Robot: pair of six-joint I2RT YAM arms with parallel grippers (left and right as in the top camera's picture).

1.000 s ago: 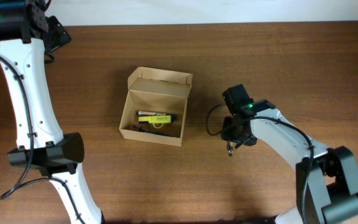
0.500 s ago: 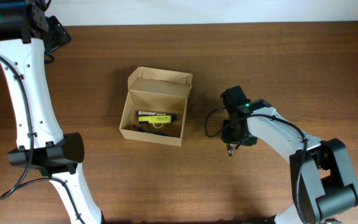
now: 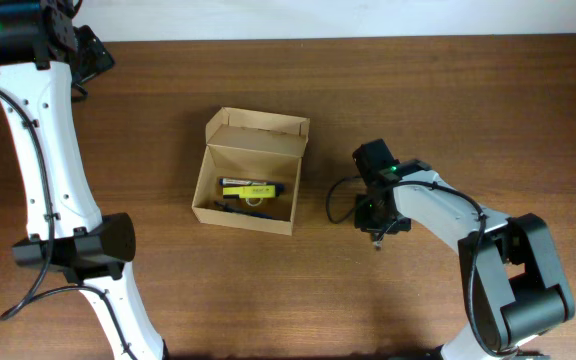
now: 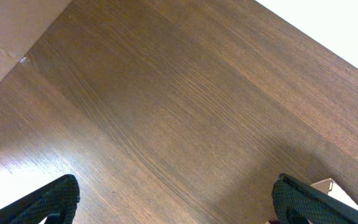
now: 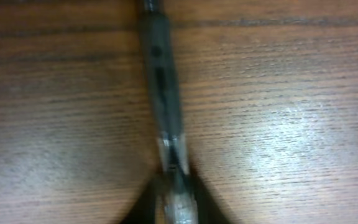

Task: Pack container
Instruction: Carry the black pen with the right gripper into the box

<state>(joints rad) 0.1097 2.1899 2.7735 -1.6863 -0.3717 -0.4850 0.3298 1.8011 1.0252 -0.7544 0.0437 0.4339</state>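
The container (image 3: pixel 251 170) is a small tan cardboard box, open, with its flap lid standing at the far side. A yellow marker (image 3: pixel 248 189) and a dark pen (image 3: pixel 236 209) lie inside. My right gripper (image 3: pixel 373 218) is low over the table to the right of the box. In the right wrist view its jaws (image 5: pixel 176 205) are closed around the end of a dark pen (image 5: pixel 161 81) that points away along the wood, blurred. My left gripper (image 3: pixel 88 55) is at the far left corner, open and empty (image 4: pixel 176 193), far from the box.
The brown wooden table (image 3: pixel 448 100) carries only the box and the pen. The white left arm (image 3: pixel 43 170) runs down the left side. The table's far edge meets a white surface (image 4: pixel 334 31).
My right gripper has lowered slightly to the pen. The box and the left arm have not moved.
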